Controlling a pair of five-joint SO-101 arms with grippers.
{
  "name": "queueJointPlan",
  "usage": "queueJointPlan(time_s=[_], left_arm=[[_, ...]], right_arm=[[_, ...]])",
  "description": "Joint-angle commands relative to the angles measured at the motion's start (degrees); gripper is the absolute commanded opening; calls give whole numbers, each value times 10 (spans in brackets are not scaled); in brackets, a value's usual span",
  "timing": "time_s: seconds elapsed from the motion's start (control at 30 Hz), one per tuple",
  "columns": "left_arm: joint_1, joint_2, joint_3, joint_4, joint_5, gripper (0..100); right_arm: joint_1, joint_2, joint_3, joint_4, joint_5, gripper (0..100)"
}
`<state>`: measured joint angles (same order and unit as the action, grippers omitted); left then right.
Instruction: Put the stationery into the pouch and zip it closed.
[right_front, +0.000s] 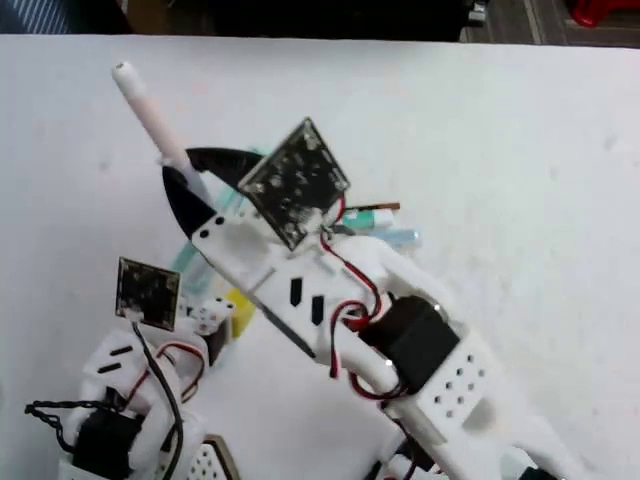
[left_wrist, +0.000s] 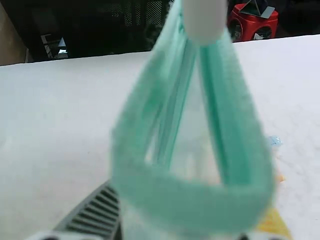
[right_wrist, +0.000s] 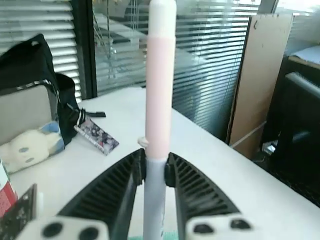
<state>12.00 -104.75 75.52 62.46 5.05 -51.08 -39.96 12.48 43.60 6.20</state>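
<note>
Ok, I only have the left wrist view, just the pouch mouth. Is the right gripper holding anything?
Observer: Yes, the right gripper is shut on a pen.
Operator: Which way does the pen point?
Observer: In the high view its free end slants out over the table, away from the arms, not into the pouch.
Operator: Anything lying outside the pouch?
Observer: A few thin items lie on the table beside the right arm; I cannot tell what they are.
</note>
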Motion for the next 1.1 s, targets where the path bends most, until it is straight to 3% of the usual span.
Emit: queueJointPlan(time_s=[0.0, 0.43, 0.63, 1.07], left_arm=[[7, 0, -30, 4, 2, 251], [7, 0, -30, 5, 2, 251], [7, 0, -30, 4, 2, 251], [7, 0, -29, 4, 2, 251]], right_arm=[[-1, -2, 5, -8, 11, 16], [0, -77, 46, 72, 15, 30], [0, -80, 45, 134, 11, 282], [7, -82, 27, 137, 15, 255]])
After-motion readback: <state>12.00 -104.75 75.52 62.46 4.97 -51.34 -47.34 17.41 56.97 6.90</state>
